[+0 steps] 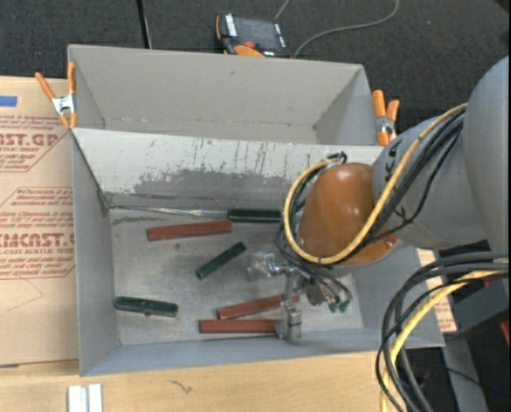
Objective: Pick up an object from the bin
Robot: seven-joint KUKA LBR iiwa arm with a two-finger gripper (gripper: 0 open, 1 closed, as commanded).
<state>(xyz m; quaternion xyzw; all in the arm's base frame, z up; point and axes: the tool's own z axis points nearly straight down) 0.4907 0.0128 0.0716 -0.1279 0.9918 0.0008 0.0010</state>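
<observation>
Camera view: we're looking down into the grey metal bin (96, 264), and the arm (487, 144) is in from the right, hanging low over the front right part of the floor.
Arm: big pale grey links, a rounded orange cover (341, 209) at the wrist, yellow and black cables (288, 217) looped round it.
Fingers: the fingers (290, 319) stand spread apart and clamp nothing. One metal tip points toward the bin's middle, the other reaches down toward the front wall.
Thing between them: the tilted brown stick (248, 309) is reddish-brown, long, slim and blunt-ended. It lies on the floor near the front wall, its right end raised toward the back. That right end runs in between the two tips, though whether either tip touches it I can't say.
Neighbour: the level brown stick (234, 325) has the same colour and build and lies straight along the front wall, just in front of the tilted one. Its right end is touching or just beside the lower tip, too close to call.
Middle: the slanted green stick (221, 261) is dark and shorter, near the upper tip but apart from it.
Front left: the lone green stick (145, 306) is dark and well apart from the arm.
Back: the far brown stick (189, 230) and the far green stick (255, 216) lie along the foot of the scuffed back wall, the green one to the right.
Floor: every stick is lying flat on it.
</observation>
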